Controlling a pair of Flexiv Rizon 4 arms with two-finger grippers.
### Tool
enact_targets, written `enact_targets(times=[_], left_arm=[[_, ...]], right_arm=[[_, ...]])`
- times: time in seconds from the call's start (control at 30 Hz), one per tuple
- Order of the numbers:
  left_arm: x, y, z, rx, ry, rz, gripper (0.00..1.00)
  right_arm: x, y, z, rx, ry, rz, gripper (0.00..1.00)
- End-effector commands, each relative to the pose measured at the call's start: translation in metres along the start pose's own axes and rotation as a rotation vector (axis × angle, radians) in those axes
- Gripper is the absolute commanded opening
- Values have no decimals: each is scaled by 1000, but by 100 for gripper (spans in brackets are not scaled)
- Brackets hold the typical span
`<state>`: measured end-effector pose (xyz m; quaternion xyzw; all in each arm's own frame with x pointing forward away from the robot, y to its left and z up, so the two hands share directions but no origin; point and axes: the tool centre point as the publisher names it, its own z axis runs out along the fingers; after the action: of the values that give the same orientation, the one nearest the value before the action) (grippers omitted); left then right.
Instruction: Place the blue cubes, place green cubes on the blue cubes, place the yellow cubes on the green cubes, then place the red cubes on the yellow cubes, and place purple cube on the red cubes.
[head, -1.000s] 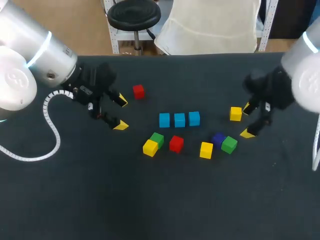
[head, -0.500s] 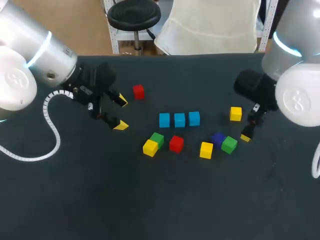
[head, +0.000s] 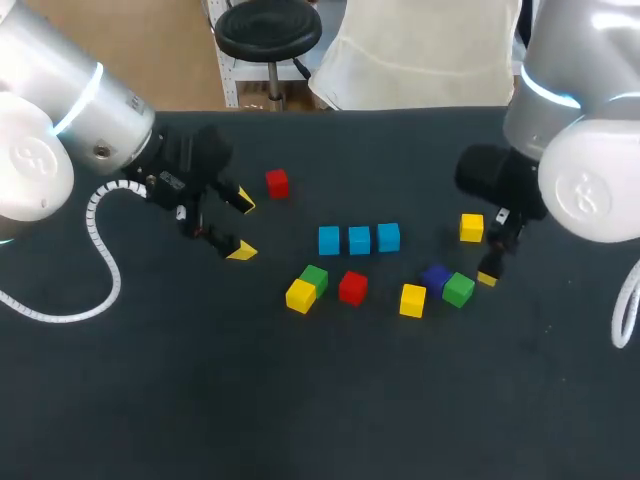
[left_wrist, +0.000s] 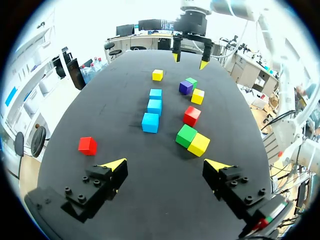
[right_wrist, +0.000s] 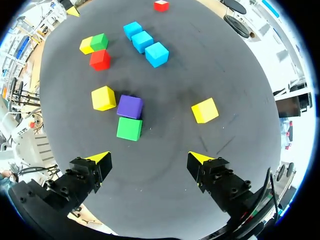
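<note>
the cubes look small, rigid and smooth-faced, and are probably light. i'd pinch each across two opposite flat faces, centred, coming straight down.

the nearest row, left to right, has a yellow cube (head: 300, 296) touching a green cube (head: 315, 278), a red cube (head: 352, 287), a second yellow cube (head: 412, 300), then a purple cube (head: 435, 276) touching a second green cube (head: 459, 289). each touching pair has one face blocked, so grip across the free faces.

farther off, three blue cubes (head: 359, 240) sit in a close line. beyond them is a third yellow cube (head: 472, 227) at right, and farthest a second red cube (head: 277, 183) at left.

count: three blue, two green, three yellow, two red, one purple.

the left gripper (left_wrist: 165, 165) hangs at left, fingers spread and empty. the right gripper (right_wrist: 150, 160) is also spread and empty, just right of the purple-green pair.
</note>
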<state>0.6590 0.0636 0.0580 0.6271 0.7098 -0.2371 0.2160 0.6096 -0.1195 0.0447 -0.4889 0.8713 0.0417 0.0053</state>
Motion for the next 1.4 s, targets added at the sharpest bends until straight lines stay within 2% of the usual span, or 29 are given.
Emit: enact_targets(times=[0.03,0.1,0.2,0.4,0.8,1.4], left_arm=[[1,0,0,0,-3,3,100],[1,0,0,0,-3,3,100],[1,0,0,0,-3,3,100],[1,0,0,0,-3,3,100],[1,0,0,0,-3,3,100],[1,0,0,0,-3,3,100]], right_arm=[[-4,-2,-1,-3,-30,20,100],[-7,0,-1,23,-101,44,100],[-10,4,4,54,-159,92,100],[-7,17,8,87,-234,136,100],[-1,29,21,51,-269,159,100],[-19,31,51,6,-256,169,100]])
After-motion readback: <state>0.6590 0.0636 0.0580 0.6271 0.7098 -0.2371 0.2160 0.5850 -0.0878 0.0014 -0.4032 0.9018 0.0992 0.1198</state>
